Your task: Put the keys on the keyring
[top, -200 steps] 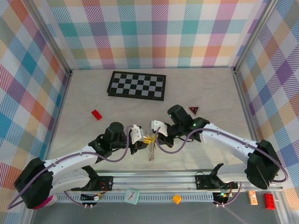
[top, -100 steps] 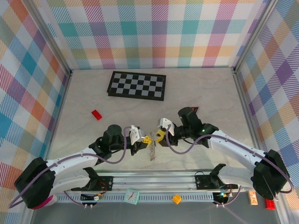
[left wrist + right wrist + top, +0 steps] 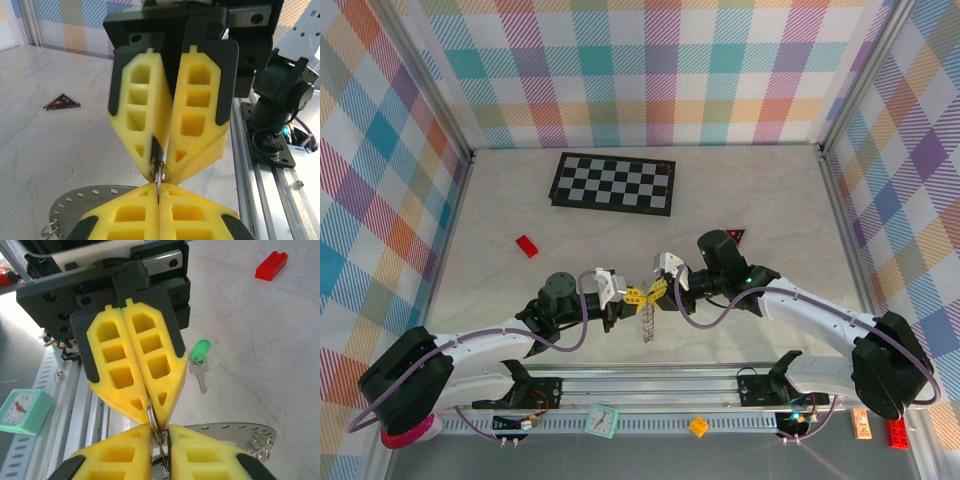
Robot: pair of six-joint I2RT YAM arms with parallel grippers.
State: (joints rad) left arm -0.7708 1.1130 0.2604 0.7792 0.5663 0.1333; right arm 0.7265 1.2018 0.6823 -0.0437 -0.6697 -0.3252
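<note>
The keyring (image 3: 645,325) hangs edge-on between both grippers at the near middle of the table. It is a flat grey disc (image 3: 80,200) with holes and wire loops (image 3: 235,435). My left gripper (image 3: 628,296) is shut on a thin wire loop (image 3: 159,192). My right gripper (image 3: 655,290) meets it tip to tip, its jaws (image 3: 161,437) nearly closed on a thin wire loop. A key with a green head (image 3: 200,360) lies on the table beyond the left fingers (image 3: 135,360).
A checkerboard (image 3: 613,183) lies at the back. A red brick (image 3: 527,246) sits to the left and a red triangle (image 3: 734,236) to the right of the arms. The metal rail with a teal clock (image 3: 603,420) runs along the near edge.
The right gripper opened and drew back to the right, then returned and is closing against the left gripper's tips. The left gripper closed and hardly moved.
</note>
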